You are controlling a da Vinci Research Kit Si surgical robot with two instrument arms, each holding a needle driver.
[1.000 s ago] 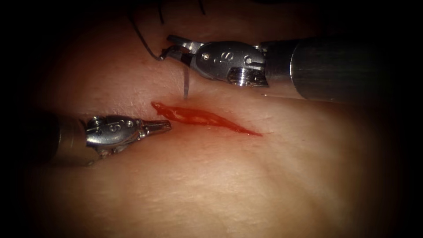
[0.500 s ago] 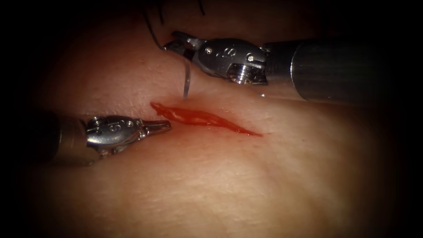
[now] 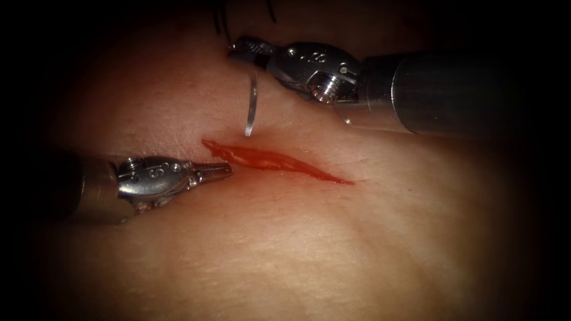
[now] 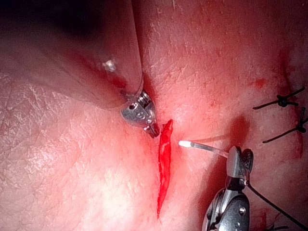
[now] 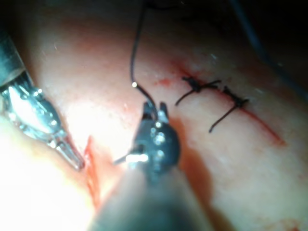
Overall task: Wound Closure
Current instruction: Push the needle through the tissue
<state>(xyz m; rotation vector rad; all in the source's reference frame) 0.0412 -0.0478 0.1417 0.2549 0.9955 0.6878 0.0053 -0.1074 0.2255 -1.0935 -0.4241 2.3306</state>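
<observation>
R tool [image 3: 238, 50] has its jaws clamped on the needle [image 3: 252, 107] near the thread end of its curve. The needle hangs down from there w/ its tip just above the tissue [image 3: 309, 238], close to the far edge of the cut [image 3: 276, 160] — not in the tissue. Dark thread [image 3: 221, 21] runs up and away from the jaws. L tool [image 3: 217, 172] sits low at the cut's left end, jaws pressed together on nothing, tip touching or nearly touching the red fluid [image 3: 262, 159]. In the right wrist view, two tied stitches [image 5: 216, 94] lie further off on another closed cut.
</observation>
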